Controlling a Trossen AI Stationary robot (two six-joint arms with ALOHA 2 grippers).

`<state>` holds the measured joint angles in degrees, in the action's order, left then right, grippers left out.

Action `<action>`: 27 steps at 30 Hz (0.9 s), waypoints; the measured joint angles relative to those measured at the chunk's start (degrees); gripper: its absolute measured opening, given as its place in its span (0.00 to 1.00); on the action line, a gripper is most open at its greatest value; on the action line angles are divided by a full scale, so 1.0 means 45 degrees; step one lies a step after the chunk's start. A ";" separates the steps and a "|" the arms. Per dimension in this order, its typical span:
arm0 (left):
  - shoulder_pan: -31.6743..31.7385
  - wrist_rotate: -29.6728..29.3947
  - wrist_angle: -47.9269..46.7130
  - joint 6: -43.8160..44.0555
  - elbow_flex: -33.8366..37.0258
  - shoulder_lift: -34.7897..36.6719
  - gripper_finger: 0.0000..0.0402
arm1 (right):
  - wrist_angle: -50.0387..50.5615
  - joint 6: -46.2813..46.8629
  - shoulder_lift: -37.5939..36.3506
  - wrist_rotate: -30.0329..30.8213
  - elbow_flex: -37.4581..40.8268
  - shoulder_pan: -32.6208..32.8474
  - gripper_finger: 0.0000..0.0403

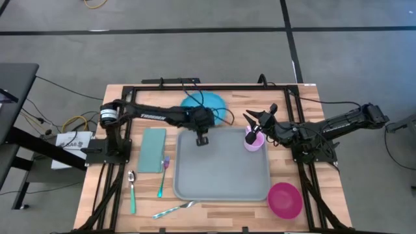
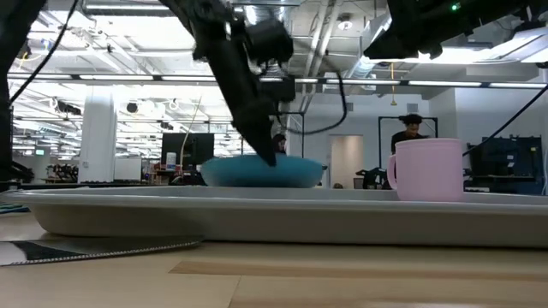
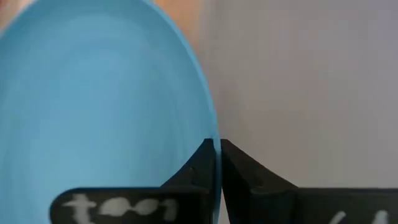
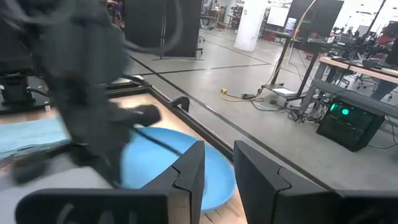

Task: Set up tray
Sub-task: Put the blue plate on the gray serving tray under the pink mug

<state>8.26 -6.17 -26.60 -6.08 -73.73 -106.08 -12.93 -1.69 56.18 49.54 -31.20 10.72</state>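
The grey-blue tray (image 1: 221,175) lies mid-table, with a pink cup (image 1: 253,140) standing in its far right corner. A round blue plate (image 1: 209,104) is at the tray's far edge; in the low view its underside is hidden behind the tray's rim (image 2: 257,218). My left gripper (image 1: 205,127) reaches in from the table's left and is shut on the plate. My right gripper (image 1: 252,119) hovers just above and beyond the cup, open, with nothing between its fingers (image 4: 186,168). My left gripper pinches the plate's rim (image 3: 216,134) between its two fingers, on the side of the plate that faces the tray (image 3: 311,81). The fingers (image 2: 267,152) slant down onto it from the table's left. The plate is lifted off the table.
A teal napkin (image 1: 153,149) lies left of the tray, with a spoon (image 1: 132,188) and other cutlery (image 1: 162,177) near it and one more piece (image 1: 174,209) at the near edge. A pink bowl (image 1: 285,198) stands at the tray's near right corner.
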 joint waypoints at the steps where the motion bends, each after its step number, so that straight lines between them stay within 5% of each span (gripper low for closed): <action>1: -0.0374 -0.0007 -0.0127 -0.0149 0.0000 0.0139 0.00 | 0.0000 -0.0005 0.0000 0.0000 0.0000 0.0004 0.20; 13: -0.4266 0.0219 -0.0452 -0.2894 -0.0005 -0.0227 0.00 | 0.0010 -0.0063 0.0005 0.0000 0.0000 0.0003 0.20; 27: -0.5335 0.0971 0.0315 -0.2356 0.0005 -0.0653 0.04 | 0.0217 0.0510 0.0117 -0.0032 0.0000 0.0000 0.20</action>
<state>-15.75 -1.80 -25.19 -16.68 -73.71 -109.01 -11.95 0.60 56.71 49.40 -31.20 10.73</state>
